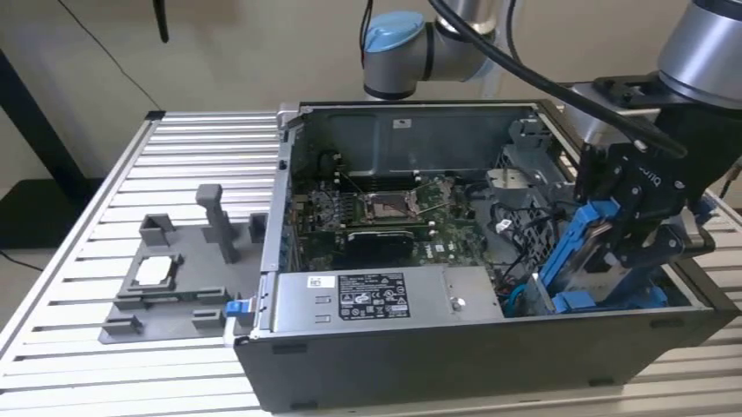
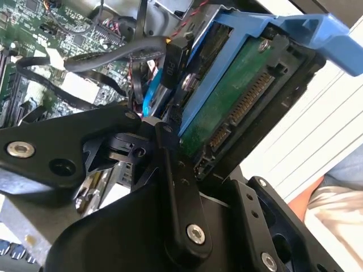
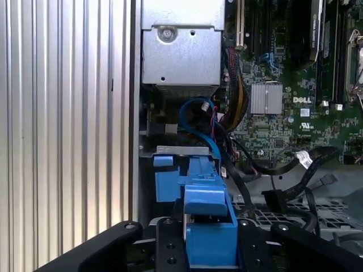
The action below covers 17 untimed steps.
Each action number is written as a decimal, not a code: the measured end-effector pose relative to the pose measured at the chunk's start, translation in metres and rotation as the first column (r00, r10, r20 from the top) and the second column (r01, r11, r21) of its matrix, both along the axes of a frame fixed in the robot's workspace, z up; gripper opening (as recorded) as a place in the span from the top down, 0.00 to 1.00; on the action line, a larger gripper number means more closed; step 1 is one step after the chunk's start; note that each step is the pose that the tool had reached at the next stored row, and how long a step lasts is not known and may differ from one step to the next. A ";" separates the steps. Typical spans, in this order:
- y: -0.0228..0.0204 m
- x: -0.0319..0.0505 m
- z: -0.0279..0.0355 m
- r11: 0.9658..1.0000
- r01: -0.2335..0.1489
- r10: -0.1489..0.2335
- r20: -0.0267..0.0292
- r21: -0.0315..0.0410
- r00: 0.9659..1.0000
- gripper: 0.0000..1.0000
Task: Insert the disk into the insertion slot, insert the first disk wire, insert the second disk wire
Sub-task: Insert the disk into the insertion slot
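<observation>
slatted bench (image 1: 197, 139), open computer case (image 1: 464, 347): jaws pinching disk (image 1: 576, 252) on edge, seemingly aligned to enter insertion slot (image 3: 176, 151).

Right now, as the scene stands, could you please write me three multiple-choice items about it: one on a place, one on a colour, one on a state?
1. Where does the grey tray stand?
A. On the slatted table, at the exterior view's left of the computer case.
B. Inside the case.
C. On top of the arm.

2. What colour is the carrier around the disk?
A. Red.
B. Yellow.
C. Blue.

3. In what state is the disk?
A. Lying flat on the table.
B. Held in the jaws, at the case's end on the exterior view's right.
C. Resting on the tray.

Answers:
1 A: the exterior view shows the tray on the slats beside the case.
2 C: both wrist views show blue plastic framing the disk.
3 B: the jaws are closed on it, and it stands tilted inside the case.
</observation>
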State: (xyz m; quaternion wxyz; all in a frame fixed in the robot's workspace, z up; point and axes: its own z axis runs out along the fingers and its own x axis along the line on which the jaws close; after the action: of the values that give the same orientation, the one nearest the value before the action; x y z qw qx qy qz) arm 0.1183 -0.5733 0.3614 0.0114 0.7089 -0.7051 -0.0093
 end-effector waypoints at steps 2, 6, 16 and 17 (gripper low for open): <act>-0.0001 -0.0001 -0.0021 1.000 0.000 0.000 0.000 -0.001 1.000 0.67; -0.0001 -0.0001 -0.0069 1.000 0.000 0.000 0.000 -0.001 1.000 0.53; 0.0002 0.0000 0.0258 1.000 0.000 0.000 0.002 -0.001 1.000 0.53; 0.0012 0.0000 0.0257 1.000 0.000 0.000 0.002 -0.005 1.000 0.53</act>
State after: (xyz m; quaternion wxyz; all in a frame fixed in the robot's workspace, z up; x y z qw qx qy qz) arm 0.1184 -0.5720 0.3871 0.0123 0.7089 -0.7051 -0.0070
